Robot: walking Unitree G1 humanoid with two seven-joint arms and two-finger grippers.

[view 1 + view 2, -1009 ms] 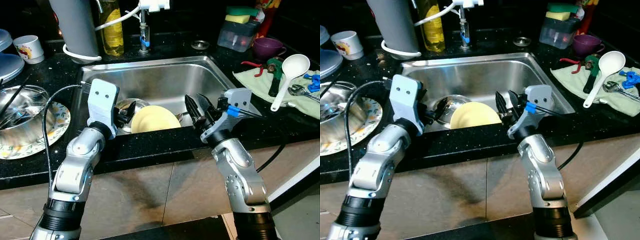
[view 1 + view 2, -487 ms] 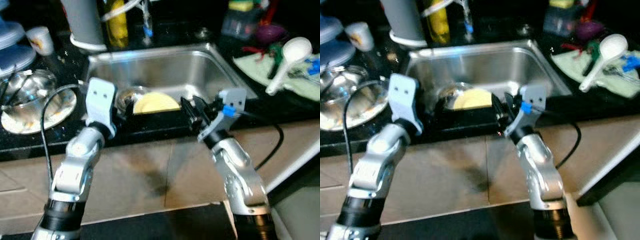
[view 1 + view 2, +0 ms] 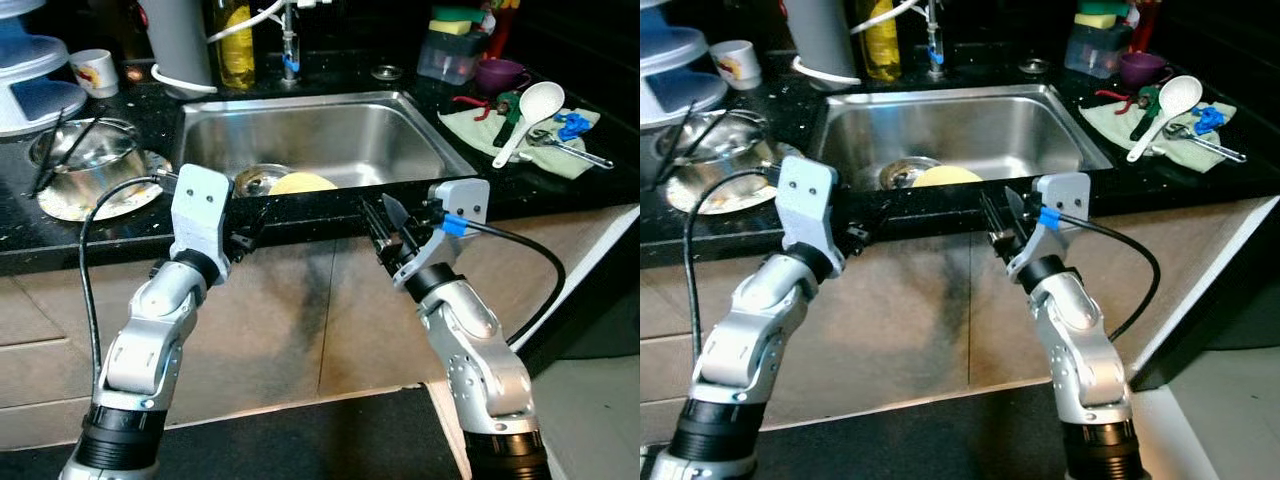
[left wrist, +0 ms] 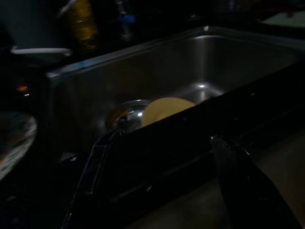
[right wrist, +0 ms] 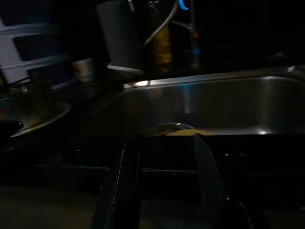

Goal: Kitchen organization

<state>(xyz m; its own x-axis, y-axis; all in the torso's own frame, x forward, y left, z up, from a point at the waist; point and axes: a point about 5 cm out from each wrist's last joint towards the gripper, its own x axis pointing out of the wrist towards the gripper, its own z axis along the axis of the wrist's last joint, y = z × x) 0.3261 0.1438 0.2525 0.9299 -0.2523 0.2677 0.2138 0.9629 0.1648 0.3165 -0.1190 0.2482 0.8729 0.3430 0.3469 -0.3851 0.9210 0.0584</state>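
Both grippers hung before the black counter's front edge, outside the steel sink (image 3: 420, 130). The left gripper (image 3: 245, 235) had its fingers spread wide, empty; the right gripper (image 3: 385, 232) held its fingers parted by a narrower gap, also empty. In the basin a yellow plate (image 3: 302, 184) lay beside a steel bowl (image 3: 260, 179). The head views alone showed the white ladle (image 3: 525, 115) on a green cloth (image 3: 580, 150); the wrist views looked low over the counter edge at the plate's rim

A black speckled tabletop (image 3: 330, 205) holds a steel sink (image 3: 400, 115), a patterned plate (image 3: 75, 203), a white cup (image 3: 92, 70) and a green cloth (image 3: 540, 152).
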